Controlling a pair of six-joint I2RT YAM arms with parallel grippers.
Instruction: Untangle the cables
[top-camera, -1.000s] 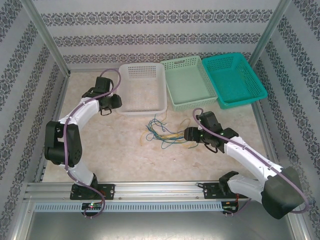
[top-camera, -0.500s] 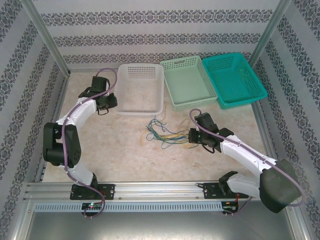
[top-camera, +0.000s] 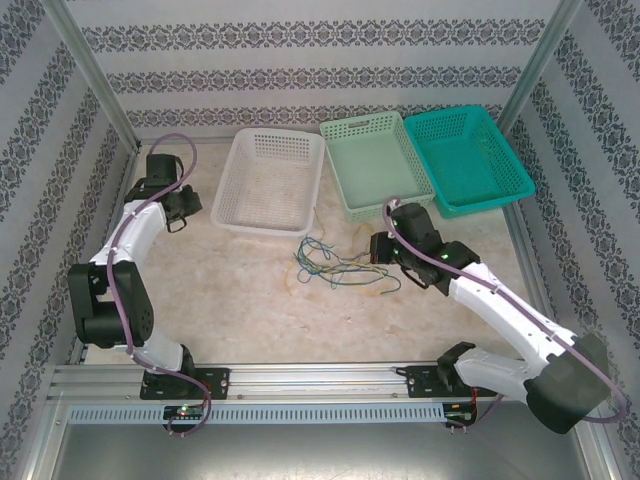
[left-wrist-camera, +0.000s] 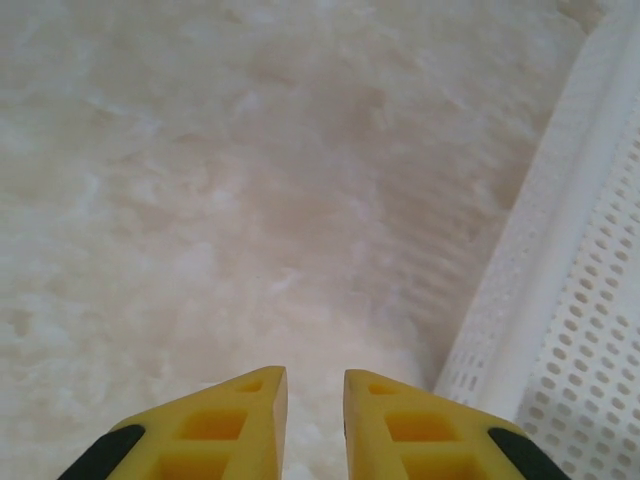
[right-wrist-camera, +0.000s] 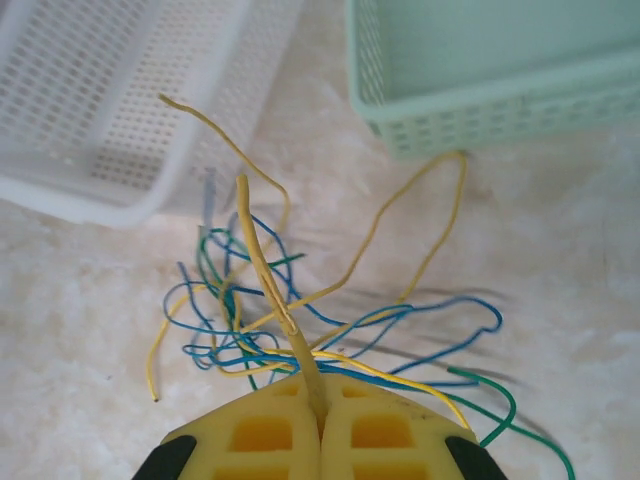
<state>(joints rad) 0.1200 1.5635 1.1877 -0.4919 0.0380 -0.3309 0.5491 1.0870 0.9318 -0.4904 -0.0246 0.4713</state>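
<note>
The cables (top-camera: 330, 262) lie as a loose tangle of thin yellow, green and blue wires (right-wrist-camera: 300, 330) on the table in front of the baskets. My right gripper (right-wrist-camera: 320, 400) is shut on one yellow cable (right-wrist-camera: 262, 265), which rises from between the fingertips and ends free near the white basket. In the top view the right gripper (top-camera: 378, 250) sits at the tangle's right edge. My left gripper (left-wrist-camera: 315, 385) hangs over bare table with a narrow gap between its yellow fingers (left-wrist-camera: 250, 410) and nothing in it. It is far left (top-camera: 182, 208), beside the white basket.
A white basket (top-camera: 268, 180) sits skewed at the back, its wall (left-wrist-camera: 580, 300) just right of the left gripper. A light green basket (top-camera: 375, 165) and a teal basket (top-camera: 468, 160) stand to its right. The green basket's wall (right-wrist-camera: 480, 105) is close behind the tangle.
The left gripper has moved left, and the white basket has shifted left and turned askew. The right gripper has moved a little away from the near edge with the yellow cable.
</note>
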